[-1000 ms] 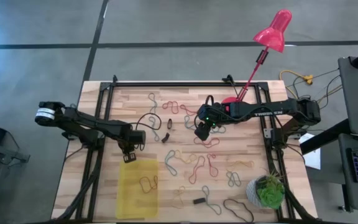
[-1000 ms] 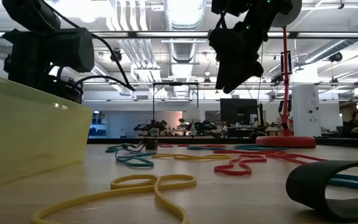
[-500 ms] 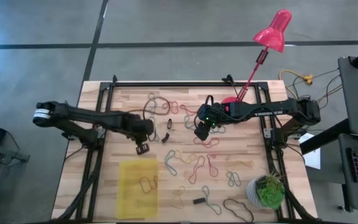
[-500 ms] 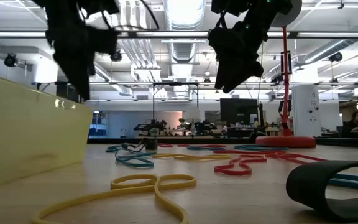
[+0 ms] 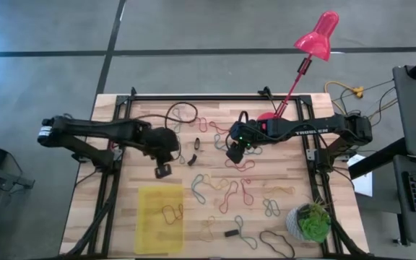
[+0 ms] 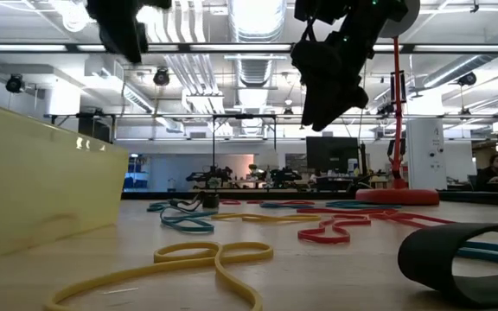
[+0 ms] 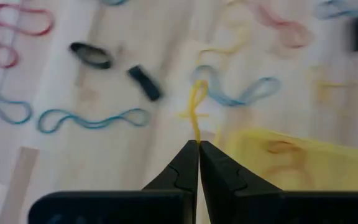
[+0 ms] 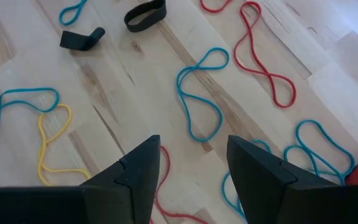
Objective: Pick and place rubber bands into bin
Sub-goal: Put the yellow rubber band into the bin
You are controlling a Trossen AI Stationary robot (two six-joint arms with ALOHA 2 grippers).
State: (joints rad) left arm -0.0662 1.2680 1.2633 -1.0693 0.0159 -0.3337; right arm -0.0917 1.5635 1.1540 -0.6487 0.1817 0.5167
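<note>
Rubber bands [image 5: 226,193] in red, teal, yellow and tan lie flat across the middle and right of the wooden table. One band [image 5: 170,211] lies inside the translucent yellow bin [image 5: 150,224], which sits near the table's near left corner. My left gripper [image 5: 163,171] is shut and hovers just beyond the bin's far right corner, high above the table [image 6: 124,30]. In its wrist view a yellow band [image 7: 197,102] hangs from the shut tips [image 7: 197,144]. My right gripper [image 5: 235,153] is open [image 8: 191,171] and hovers over red and teal bands [image 8: 197,93].
A pink lamp's base [image 5: 269,115] stands behind the right gripper. A potted plant [image 5: 310,222] and a black cable loop [image 5: 276,242] occupy the near right corner. Small dark blocks [image 5: 196,142], [image 5: 231,233] lie among the bands, and a black band loop [image 6: 456,250] lies close to the low camera.
My left gripper has moved from the bin's far edge toward the table's far and right side and has risen well above the bin's rim. The right arm and the bands on the table have kept still.
</note>
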